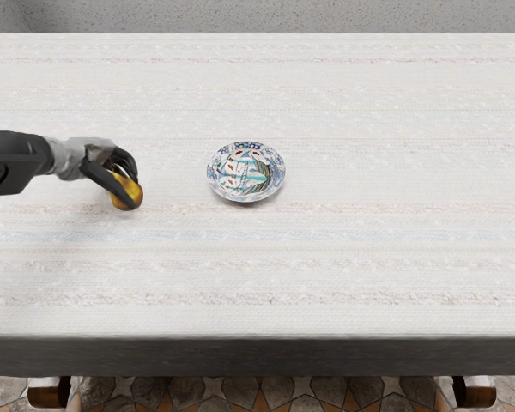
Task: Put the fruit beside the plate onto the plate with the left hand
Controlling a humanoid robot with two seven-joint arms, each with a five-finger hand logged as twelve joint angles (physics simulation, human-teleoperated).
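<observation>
Bright, even light w/ no glare on the pale worktop point(369, 283). Shadows faint: thin soft rim under the plate point(246, 172), small dark patch beneath the fruit point(129, 195) in the left hand point(108, 163) (light approx. overhead). Render sharp corner to corner, no distortion; worktop's front edge drops dark.

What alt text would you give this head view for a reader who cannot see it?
The left robot hand, reaching in from the picture's left edge, has its fingers curled around a small golden-yellow fruit. A blue-patterned plate sits on the white table to the fruit's right, apart from it and with nothing on it.
</observation>
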